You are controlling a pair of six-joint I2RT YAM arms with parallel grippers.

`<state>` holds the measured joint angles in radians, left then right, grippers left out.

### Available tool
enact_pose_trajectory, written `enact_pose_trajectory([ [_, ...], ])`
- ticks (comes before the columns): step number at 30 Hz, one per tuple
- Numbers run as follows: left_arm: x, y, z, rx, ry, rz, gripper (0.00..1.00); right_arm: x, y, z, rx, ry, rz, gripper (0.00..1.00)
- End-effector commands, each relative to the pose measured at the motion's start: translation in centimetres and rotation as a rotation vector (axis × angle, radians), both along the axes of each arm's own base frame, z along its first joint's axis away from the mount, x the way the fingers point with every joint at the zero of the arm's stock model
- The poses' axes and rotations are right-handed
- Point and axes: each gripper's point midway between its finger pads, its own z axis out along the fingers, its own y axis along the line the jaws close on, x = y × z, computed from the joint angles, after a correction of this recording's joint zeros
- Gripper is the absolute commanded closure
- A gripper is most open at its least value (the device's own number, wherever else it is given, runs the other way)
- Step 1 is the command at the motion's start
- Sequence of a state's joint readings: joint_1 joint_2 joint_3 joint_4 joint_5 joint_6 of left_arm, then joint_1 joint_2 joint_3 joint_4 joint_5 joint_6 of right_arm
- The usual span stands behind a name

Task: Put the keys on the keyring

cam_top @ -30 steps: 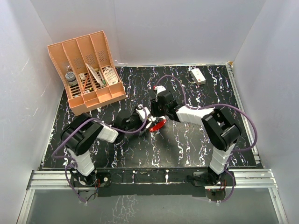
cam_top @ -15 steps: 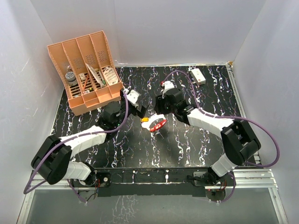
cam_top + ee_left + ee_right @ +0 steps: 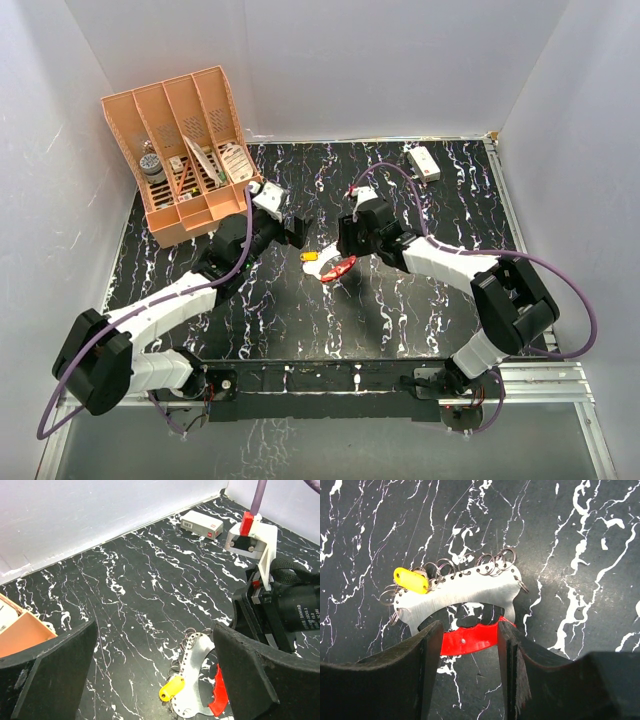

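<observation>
Right claw [image 3: 469, 652]: spread, one finger on either side of the red keyring [image 3: 465, 640]. Not clamped; contact with the band impossible to confirm. Left claw [image 3: 155, 640]: spread wide, holding nothing, hovering over the table [image 3: 300, 330] just left of the bundle and aimed at it.

Located the keyring flat on the table near the middle, lying against the near edge of a curved silver plate [image 3: 462, 592]. Noted a row of small wire rings [image 3: 490, 562] along the plate's far edge. Yellow-headed key [image 3: 411, 580] at the plate's left end, caught among those rings; blade not made out. No other keys told apart with certainty.

Against half a second back: right claw raised and drawn in, still behind the bundle. Left claw raised and drawn slightly away. Bundle in much the same spot, possibly turned a little.

Against a full second back: both arms opened out from a tight huddle over the bundle, then kept apart.

Reading: a fresh grasp being set up, with the right claw to pin or lift the band and the left free to fetch a key. Nothing judged threaded onto the red band yet, so most of the work is still ahead. Possible trouble: thin band skidding out on closing.
</observation>
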<state>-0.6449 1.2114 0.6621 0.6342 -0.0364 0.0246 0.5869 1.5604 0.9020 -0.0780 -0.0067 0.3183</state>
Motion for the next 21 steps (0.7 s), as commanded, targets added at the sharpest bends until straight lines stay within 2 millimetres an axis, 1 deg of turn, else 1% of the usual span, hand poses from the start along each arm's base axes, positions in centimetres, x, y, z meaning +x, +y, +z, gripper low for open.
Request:
enact_pose_trajectory([
  [1,0.0,0.3,0.3,-0.009,0.019,0.02,0.01,-0.7,1.4,0.9,0.017,-0.023,0.061,0.54],
  [3,0.1,0.1,0.0,-0.008,0.029,0.017,0.01,-1.0,1.2,0.6,-0.008,-0.018,0.054,0.54],
  [5,0.2,-0.3,-0.4,-0.006,0.041,0.005,0.01,-0.7,0.5,0.4,-0.029,-0.026,0.009,0.54],
  [8,0.2,-0.6,-0.7,-0.002,0.055,-0.005,0.01,0.5,-0.5,0.6,-0.071,-0.064,-0.06,0.54],
  [12,0.2,-0.7,-1.0,-0.002,0.062,-0.011,0.01,2.3,-1.4,0.2,-0.138,-0.095,-0.108,0.54],
  [21,0.1,-0.3,-1.8,0.015,0.069,0.004,0.01,4.9,-2.1,-1.0,-0.131,-0.127,-0.085,0.57],
])
